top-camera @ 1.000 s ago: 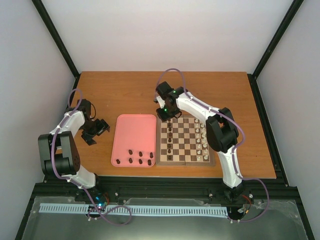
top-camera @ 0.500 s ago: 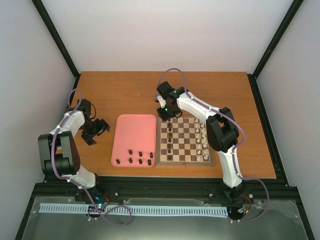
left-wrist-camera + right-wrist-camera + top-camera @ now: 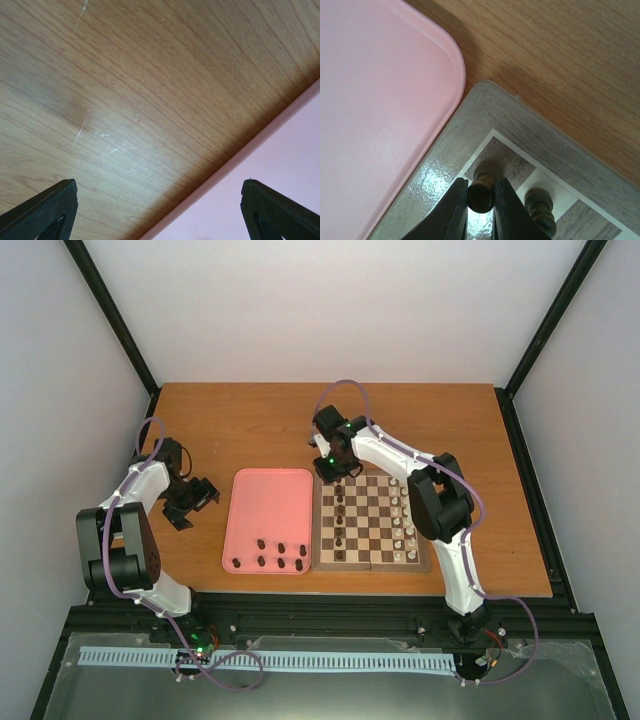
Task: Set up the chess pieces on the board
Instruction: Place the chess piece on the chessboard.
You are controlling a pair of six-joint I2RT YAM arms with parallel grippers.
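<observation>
The board [image 3: 318, 540] lies right of centre, with a column of dark chess pieces [image 3: 340, 520] along its left side. More dark chess pieces [image 3: 272, 555] lie at the near end of the pink tray. My right gripper [image 3: 330, 472] is over the board's far-left corner. In the right wrist view the gripper [image 3: 481, 184] is shut on a dark chess piece [image 3: 481, 196] standing on the corner square of the board [image 3: 520, 125]. Another dark piece [image 3: 540, 202] stands one square over. My left gripper [image 3: 195, 498] hangs open and empty over the table, left of the tray; its fingers [image 3: 50, 210] stand wide apart.
The pink tray [image 3: 265, 505] lies right against the board's left edge; its corner [image 3: 380, 100] is close to my right fingers and its edge [image 3: 280, 165] lies under my left gripper. Cream-white pieces [image 3: 405, 525] line the board's right side.
The right wrist has moved down slightly over the board's corner, still shut on the piece. The left arm has not moved.
</observation>
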